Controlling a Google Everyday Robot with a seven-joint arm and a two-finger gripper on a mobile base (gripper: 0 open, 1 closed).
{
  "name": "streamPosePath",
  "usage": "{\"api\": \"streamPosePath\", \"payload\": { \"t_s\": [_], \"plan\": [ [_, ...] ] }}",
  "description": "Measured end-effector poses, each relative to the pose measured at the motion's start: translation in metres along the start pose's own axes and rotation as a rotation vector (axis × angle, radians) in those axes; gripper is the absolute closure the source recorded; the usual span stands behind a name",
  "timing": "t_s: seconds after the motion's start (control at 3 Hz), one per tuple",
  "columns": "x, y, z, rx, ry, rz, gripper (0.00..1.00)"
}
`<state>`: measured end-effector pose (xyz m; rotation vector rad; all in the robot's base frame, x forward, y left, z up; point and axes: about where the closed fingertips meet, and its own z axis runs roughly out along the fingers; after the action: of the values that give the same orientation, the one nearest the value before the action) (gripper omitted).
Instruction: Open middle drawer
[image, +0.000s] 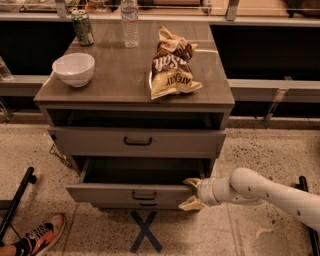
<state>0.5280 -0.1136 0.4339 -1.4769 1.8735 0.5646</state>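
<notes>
The middle drawer is a grey wood-grain panel with a small black bar handle. It stands pulled out from the cabinet, with a dark gap showing behind its front. My gripper is at the right end of that front panel, on a white arm coming in from the right. Its tan fingers are spread, one above and one below the panel's right end. Whether they touch the panel is not clear.
The top drawer sits above; the bottom drawer peeks out under the middle one. On the cabinet top are a white bowl, a can, a water bottle and a chip bag. A blue X, a shoe and a black pole are on the floor.
</notes>
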Motion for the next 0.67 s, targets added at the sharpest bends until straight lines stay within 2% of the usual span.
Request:
{"api": "streamPosePath", "payload": {
  "t_s": [0.33,0.67],
  "plan": [
    [-0.002,0.000,-0.002,0.000,0.000,0.000,0.33],
    [0.008,0.018,-0.014,-0.018,-0.011,0.007,0.33]
  ]
}}
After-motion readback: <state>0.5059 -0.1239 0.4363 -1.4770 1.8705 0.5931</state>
